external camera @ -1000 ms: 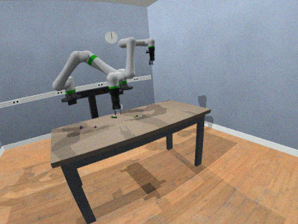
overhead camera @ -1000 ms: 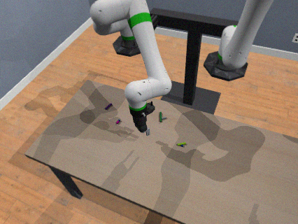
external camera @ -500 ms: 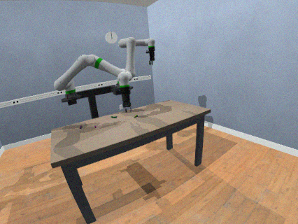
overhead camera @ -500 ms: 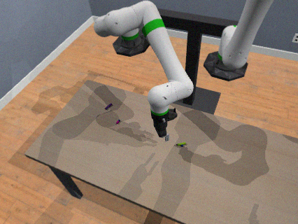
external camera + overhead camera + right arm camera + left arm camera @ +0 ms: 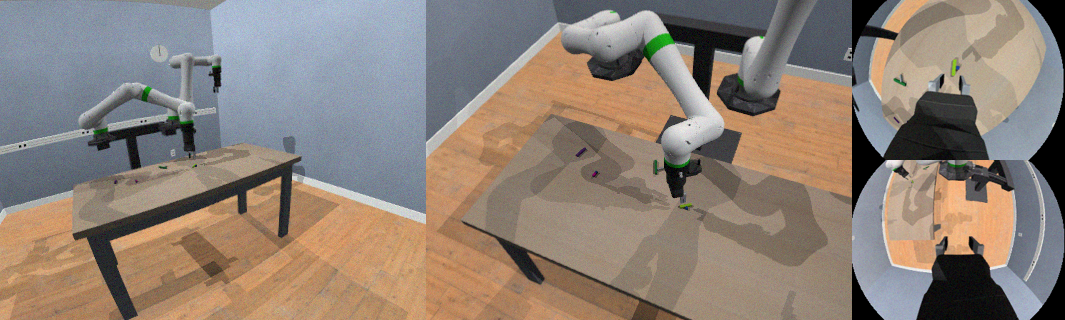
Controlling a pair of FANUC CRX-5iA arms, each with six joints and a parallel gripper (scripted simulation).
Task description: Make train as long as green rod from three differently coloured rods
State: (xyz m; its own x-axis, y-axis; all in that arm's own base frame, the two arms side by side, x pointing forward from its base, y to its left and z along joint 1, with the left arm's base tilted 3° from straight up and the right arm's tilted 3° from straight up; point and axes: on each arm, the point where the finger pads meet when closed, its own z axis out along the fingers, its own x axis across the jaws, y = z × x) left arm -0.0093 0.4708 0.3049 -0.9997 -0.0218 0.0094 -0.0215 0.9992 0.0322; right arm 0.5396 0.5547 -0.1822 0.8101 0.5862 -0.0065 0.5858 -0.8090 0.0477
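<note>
In the top view, a purple rod [image 5: 581, 152] [image 5: 115, 182] [image 5: 896, 120] lies at the left of the frame. Right of it and slightly lower is a magenta rod [image 5: 594, 174] [image 5: 136, 181], with what looks like a small blue rod [image 5: 597, 172] against it. Near the middle is the green rod [image 5: 655, 167] [image 5: 163, 167] [image 5: 925, 167] [image 5: 900, 82], the measure, with a grey rod [image 5: 901, 77] at its side. Right of these, a lime rod [image 5: 686, 205] [image 5: 194, 166] [image 5: 912, 181] [image 5: 954, 68] has another blue rod [image 5: 958, 68] beside it. The right gripper [image 5: 683, 199] [image 5: 191, 156] [image 5: 951, 78] hovers above that pair, fingers apart, nothing between them.

In the exterior view, the left gripper [image 5: 216, 91] [image 5: 958, 241] hangs at the upper middle of the frame, fingers wide and empty.

The step in hand looks like approaching the lime rod or its blue neighbour. Lime, magenta and blue would match the green length; no train is made. The next move likely calls for lowering over one rod, fingers clear of the other, then closing.

Count: one purple, one magenta, one green, one grey, one lime, apparently two blue; two grippers.
</note>
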